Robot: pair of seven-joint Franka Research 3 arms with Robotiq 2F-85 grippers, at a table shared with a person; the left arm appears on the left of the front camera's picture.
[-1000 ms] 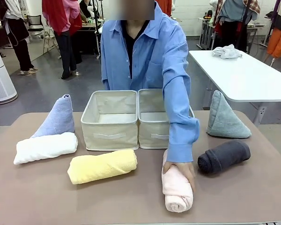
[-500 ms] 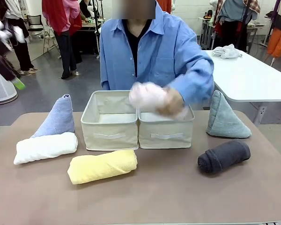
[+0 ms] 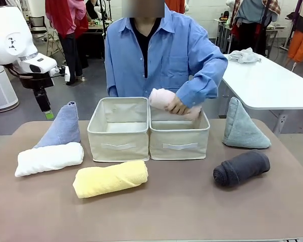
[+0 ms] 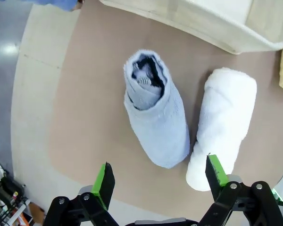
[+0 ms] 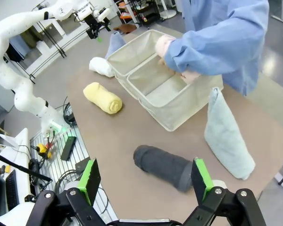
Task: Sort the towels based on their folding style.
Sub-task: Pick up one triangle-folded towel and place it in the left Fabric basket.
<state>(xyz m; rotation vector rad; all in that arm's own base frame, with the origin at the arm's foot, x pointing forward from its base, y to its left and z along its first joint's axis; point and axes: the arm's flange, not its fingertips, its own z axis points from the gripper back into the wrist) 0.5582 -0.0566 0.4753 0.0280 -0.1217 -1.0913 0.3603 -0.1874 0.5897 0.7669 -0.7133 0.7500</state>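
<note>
1. Person's hand [image 3: 178,106] holds the pink roll [image 3: 161,98] over the right bin [image 3: 179,146].
2. Left gripper [image 4: 160,176] gapes wide above the blue cone [image 4: 155,117] and white roll [image 4: 224,122].
3. Right gripper [image 5: 145,178] is spread wide too, over the grey roll [image 5: 165,165]; the teal cone [image 5: 224,134] sits nearby.

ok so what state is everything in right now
pink roll, held in the person's hand above the right bin
left bin, empty
yellow roll, lying on table
white roll, lying on table
dark grey roll, lying on table
blue cone, standing
teal cone, standing
left gripper, open
right gripper, open
</note>
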